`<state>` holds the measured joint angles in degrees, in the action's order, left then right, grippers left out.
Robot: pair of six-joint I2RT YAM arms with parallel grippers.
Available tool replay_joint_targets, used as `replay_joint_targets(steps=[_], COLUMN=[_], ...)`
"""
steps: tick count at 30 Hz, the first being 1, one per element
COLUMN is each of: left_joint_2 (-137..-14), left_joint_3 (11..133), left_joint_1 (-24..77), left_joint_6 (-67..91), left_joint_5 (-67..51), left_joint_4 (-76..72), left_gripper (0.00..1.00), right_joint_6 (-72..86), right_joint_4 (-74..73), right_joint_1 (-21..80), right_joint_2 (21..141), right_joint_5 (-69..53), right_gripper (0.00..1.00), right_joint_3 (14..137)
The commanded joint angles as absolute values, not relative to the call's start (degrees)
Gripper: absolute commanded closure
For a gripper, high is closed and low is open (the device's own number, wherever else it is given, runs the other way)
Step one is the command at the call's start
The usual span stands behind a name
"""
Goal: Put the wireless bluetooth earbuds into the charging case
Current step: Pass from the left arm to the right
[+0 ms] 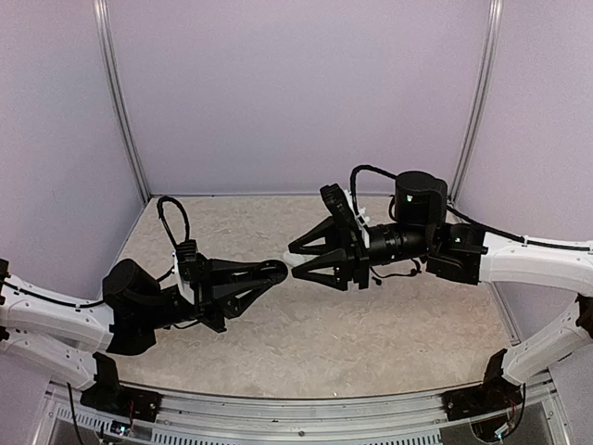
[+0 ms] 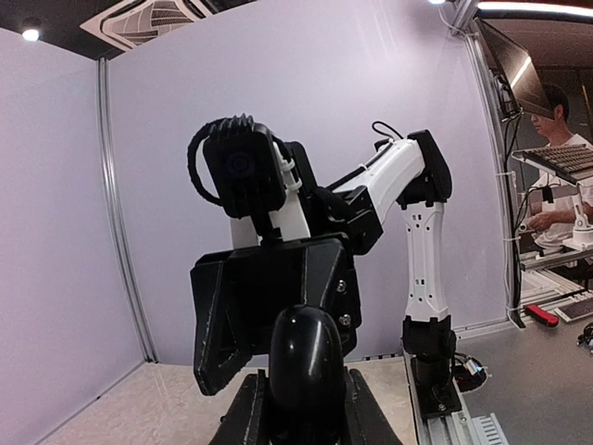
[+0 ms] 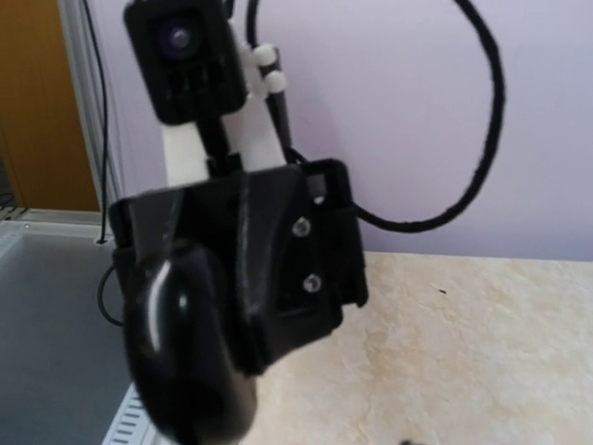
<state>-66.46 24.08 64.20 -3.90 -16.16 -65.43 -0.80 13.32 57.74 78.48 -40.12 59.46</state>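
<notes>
To the left, the left tool (image 1: 276, 270) is clenched round a glossy black rounded lump (image 2: 304, 357), held up off the desk (image 1: 417, 324). Just right of it, the right tool (image 1: 294, 261) stands part spread, almost tip to tip with the left one. If it closes off-centre, I reckon the tools knock together or the lump drops. I can see a small white thing between the tips of the two tools, by the right tool's open fingers, but I can't say whether it's an earbud.

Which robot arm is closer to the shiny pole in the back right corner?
The right arm: its wrist sits just left of the foot of the pole. The left arm is across the table, near the front left.
</notes>
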Motion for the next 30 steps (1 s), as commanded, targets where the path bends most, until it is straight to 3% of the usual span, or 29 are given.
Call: replay_joint_targets(steps=[1, 14, 21, 25, 30], left_joint_2=[-65.23, -65.94, -65.87, -65.33, -62.99], left_joint_3=[22.77, 21.68, 21.14, 20.83, 20.59], left_joint_1=[63.92, 63.73, 63.27, 63.04, 62.92], left_joint_6=[-2.68, -3.08, -2.72, -2.7, -5.52], left_joint_5=[-16.7, -15.88, -15.84, -15.16, -13.47], left_joint_4=[-69.42, -71.66, -72.07, -70.94, -64.75], left_gripper=[0.91, 0.91, 0.9, 0.8, 0.58], right_joint_6=[-1.42, -1.83, -2.69, -4.28, -6.61], right_joint_4=[17.65, 19.1, 16.44, 12.66, 5.08], right_joint_1=[59.75, 61.83, 62.05, 62.05, 61.97], right_joint_2=[80.5, 82.87, 83.63, 83.15, 81.5], right_joint_5=[-41.21, -44.19, -44.46, -43.33, -40.1], right_gripper=[0.56, 0.62, 0.75, 0.8, 0.85], right_joint_3=[61.71, 64.43, 65.82, 67.05, 68.76])
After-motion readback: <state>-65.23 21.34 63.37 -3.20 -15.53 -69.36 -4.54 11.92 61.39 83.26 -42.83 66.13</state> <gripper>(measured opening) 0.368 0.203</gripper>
